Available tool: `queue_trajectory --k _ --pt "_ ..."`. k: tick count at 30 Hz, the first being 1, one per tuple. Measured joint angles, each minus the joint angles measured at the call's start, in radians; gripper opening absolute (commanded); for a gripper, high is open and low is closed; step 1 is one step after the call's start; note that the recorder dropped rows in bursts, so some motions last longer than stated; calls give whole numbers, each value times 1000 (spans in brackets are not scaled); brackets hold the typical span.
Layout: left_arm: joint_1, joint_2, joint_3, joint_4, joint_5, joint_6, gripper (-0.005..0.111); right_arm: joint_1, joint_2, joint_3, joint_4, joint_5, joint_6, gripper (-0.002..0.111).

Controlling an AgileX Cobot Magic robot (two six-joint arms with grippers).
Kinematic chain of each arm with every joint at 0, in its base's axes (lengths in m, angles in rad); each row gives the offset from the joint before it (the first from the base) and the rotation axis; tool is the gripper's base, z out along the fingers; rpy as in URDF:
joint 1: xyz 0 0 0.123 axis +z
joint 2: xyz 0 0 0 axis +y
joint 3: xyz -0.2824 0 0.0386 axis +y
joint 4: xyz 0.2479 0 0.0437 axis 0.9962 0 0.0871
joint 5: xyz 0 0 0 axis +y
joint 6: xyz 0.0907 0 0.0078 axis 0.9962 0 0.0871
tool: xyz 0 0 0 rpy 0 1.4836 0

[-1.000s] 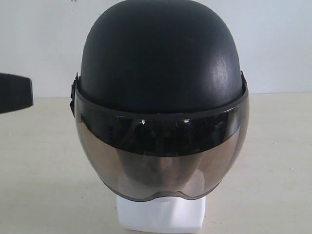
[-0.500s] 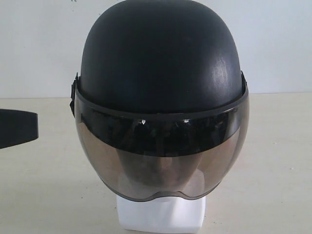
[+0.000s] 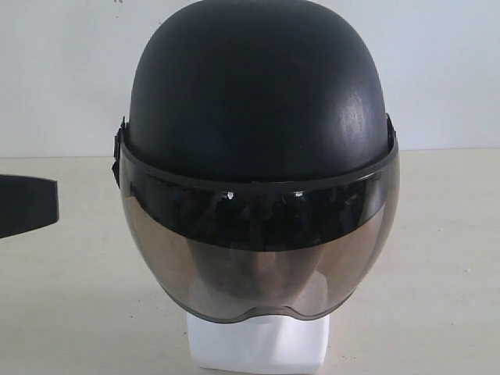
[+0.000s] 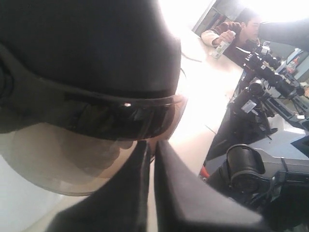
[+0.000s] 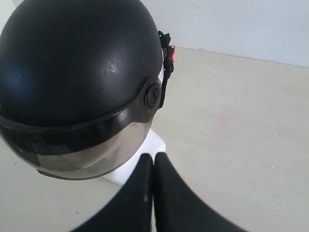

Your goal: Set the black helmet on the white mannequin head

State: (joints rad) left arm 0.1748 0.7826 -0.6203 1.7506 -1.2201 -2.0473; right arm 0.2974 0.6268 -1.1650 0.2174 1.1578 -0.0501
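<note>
The black helmet (image 3: 258, 101) sits on the white mannequin head, its smoke-tinted visor (image 3: 258, 250) down over the face. Only the head's blocky neck base (image 3: 258, 344) shows clearly below the visor. My left gripper (image 3: 27, 205) hovers at the left edge, apart from the helmet and holding nothing. In the left wrist view its fingers are shut (image 4: 153, 144), just beside the visor rim of the helmet (image 4: 87, 43). The right gripper (image 5: 153, 157) is shut and empty, pointing at the neck base (image 5: 145, 154) under the helmet (image 5: 77, 63). It is out of the exterior view.
The beige table (image 3: 437, 258) spreads on both sides of the head, with a white wall (image 3: 445, 62) behind. Beyond the table's edge, the left wrist view shows a seated person (image 4: 236, 31) and other robot equipment (image 4: 260, 92).
The left gripper has dropped lower at the left edge over the last second and edged slightly inward. The helmet and head have not moved.
</note>
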Motion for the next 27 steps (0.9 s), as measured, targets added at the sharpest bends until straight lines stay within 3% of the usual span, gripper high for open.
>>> queue_trajectory --k 6,8,13,19,27 --pt "0 -80 0 0 26 61 4 0 0 0 0 0 0 0" --pt "-21 -122 0 0 128 77 4 0 0 0 0 0 0 0" --pt "-139 -286 0 3 554 133 4 0 0 0 0 -2 0 0" --pt "-178 -533 0 1 788 -6 4 0 0 0 0 -2 0 0" --pt "-178 -732 0 -290 894 -44 4 0 0 0 0 -2 0 0"
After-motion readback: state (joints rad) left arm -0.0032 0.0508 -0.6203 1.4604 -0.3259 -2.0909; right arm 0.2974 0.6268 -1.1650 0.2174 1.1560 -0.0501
